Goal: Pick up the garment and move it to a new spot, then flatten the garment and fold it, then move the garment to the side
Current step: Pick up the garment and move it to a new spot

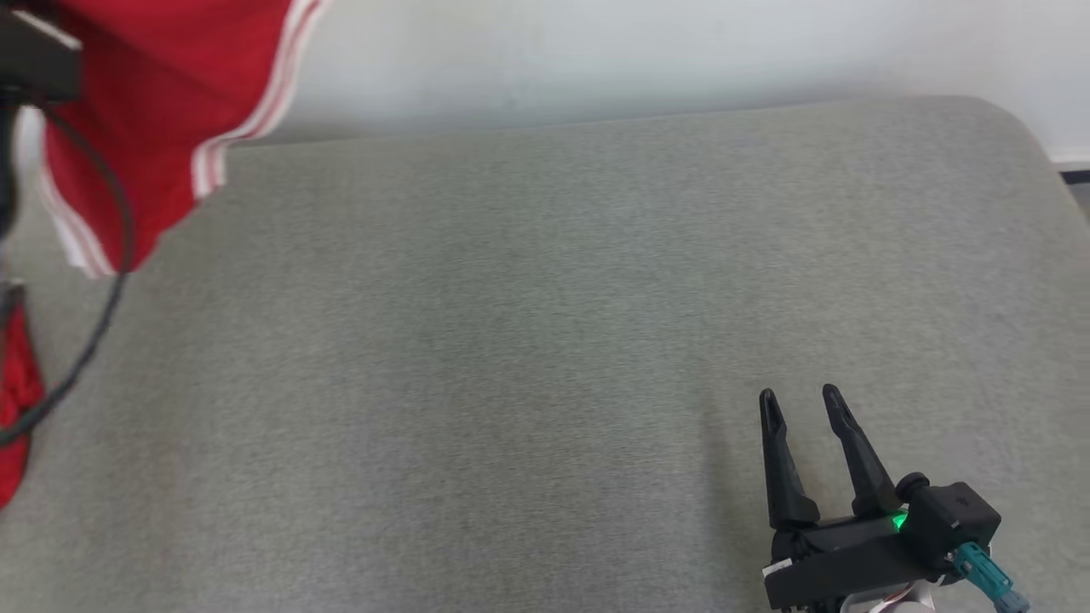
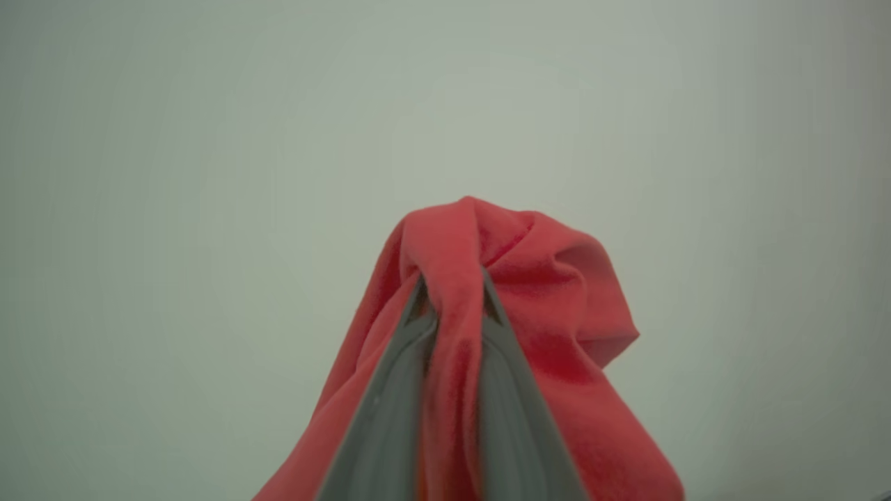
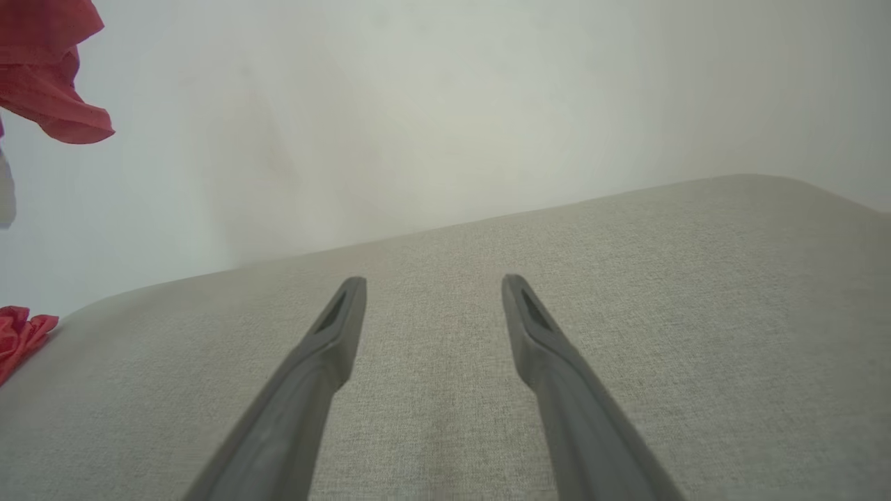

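The left gripper (image 2: 451,296) has its two dark fingers pressed almost together on a bunched fold of the red garment (image 1: 162,111). Seen along those fingers, the cloth runs up between them, bulges over their tips and spills down on both sides. The garment hangs in the air at the far left of the cushion, lifted clear of the surface there. It is well apart from the right gripper (image 1: 800,398), which is down at the near right.

Narrow white stripes (image 1: 255,102) run along the garment's hem, and the weave looks like a fine sports knit. Another red cloth (image 1: 13,400) shows lower at the left edge, by the cushion's side. It is cut off by the edge of the view, so I can't say whether it rests on the cushion or hangs beside it.

The right gripper sits low over the grey fabric with its fingers spread wide and nothing between them, the tips pointing toward the wall. A small green light (image 1: 897,522) glows on its black body, and a teal connector (image 1: 979,569) sticks out at the wrist.

A thin black cable (image 1: 111,281) loops down in front of the hanging garment, coming from a dark, blurred block (image 1: 34,51) in the top left corner.

The cushion (image 1: 545,323) is broad and covered in grey woven upholstery, with a rounded corner at the far right. It backs onto a plain pale wall (image 1: 681,51).
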Robot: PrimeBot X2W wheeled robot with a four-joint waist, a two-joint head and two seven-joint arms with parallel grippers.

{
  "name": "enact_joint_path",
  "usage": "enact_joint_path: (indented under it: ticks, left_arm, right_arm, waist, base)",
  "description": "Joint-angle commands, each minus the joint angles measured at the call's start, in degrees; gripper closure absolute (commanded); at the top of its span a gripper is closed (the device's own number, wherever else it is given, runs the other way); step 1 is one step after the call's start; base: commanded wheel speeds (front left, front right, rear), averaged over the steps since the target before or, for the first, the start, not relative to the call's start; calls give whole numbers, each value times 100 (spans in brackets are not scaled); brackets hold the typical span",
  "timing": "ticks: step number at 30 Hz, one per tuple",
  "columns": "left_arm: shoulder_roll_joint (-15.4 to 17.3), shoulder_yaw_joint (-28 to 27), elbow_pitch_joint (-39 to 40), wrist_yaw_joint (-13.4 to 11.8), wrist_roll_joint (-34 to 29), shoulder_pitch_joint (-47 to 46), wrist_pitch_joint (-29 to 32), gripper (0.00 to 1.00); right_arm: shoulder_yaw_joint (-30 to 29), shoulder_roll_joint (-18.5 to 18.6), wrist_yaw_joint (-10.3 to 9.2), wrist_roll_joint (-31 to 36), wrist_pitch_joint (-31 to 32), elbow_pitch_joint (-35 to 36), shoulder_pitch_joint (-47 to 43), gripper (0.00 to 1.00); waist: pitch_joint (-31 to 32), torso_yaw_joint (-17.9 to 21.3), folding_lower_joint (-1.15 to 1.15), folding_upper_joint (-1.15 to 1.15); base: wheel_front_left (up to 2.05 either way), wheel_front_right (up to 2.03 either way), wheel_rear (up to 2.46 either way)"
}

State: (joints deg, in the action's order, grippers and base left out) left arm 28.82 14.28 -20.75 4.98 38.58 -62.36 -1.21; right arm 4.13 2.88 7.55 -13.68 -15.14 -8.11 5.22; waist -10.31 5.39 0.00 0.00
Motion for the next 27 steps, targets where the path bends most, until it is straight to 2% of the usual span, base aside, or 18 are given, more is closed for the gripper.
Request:
enact_joint_path:
  ticks: [1,9,16,22,27]
  left_arm:
    - [-164,102,258,-68,24,66,73,100]
    - [-678,483,925,-205,74,273,221,100]
    - [-1195,943,1271,-318,72,725,200,100]
    - [-1437,1204,1084,-364,165,1431,17,100]
    - [-1545,1399,682,-305,174,2049,-190,100]
  right_arm:
    - [36,0,-12,-39,-11,-8,-89,0]
    - [40,0,-12,-54,-12,13,-103,0]
    - [23,-1,-12,-72,-12,22,-42,0]
    - [65,0,-12,-94,-12,13,31,0]
    - [80,-1,-12,-70,-12,13,44,0]
  waist:
    - [74,391,0,0]
    - [10,766,0,0]
    - [-117,879,0,0]
    - [-215,914,0,0]
    - [-275,908,0,0]
  base:
    - [0,0,0]
    - [0,0,0]
    - [0,0,0]
    - [0,0,0]
    - [0,0,0]
